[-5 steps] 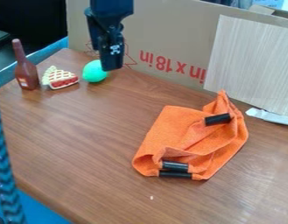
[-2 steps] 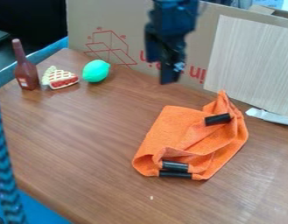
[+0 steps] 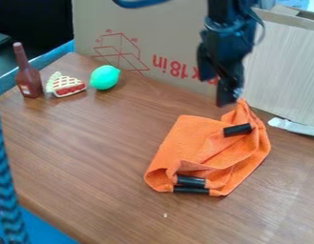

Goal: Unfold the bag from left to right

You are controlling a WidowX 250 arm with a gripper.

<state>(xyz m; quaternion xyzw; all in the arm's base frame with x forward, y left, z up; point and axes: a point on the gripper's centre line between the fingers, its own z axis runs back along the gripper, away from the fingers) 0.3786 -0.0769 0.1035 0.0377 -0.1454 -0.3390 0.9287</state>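
Bag (image 3: 184, 147), orange, folded and rumpled on the right part of the table (image 3: 95, 157). Flatter cloth at left, loose folds at right, with a raised corner (image 3: 242, 113) at the far right. Black tube (image 3: 237, 130) lying across the folds just near of that corner; two more black tubes (image 3: 191, 180) (image 3: 191, 189) close together at the near edge. Probably grips or stiffeners, so likely to drag the cloth along if lifted.

Gripper (image 3: 228, 97) hanging downward at the far right, by the raised corner. Touching or just apart, cannot tell. Jaws apart or together: cannot tell either; no cloth seen clamped. Placed there, by best guess, because of the upright cloth, easier to pinch than flat fabric. Likely next: lower, take hold of loose cloth, draw rightward. Risk of catching two layers and shifting the whole bag instead of opening a fold.

Brown bottle (image 3: 29, 83), pie slice (image 3: 67, 86) and green lime (image 3: 105, 77) at far left, well apart from the bag; presumably set aside to leave working room. Cardboard (image 3: 152, 33) upright along the far side, perhaps as a backstop
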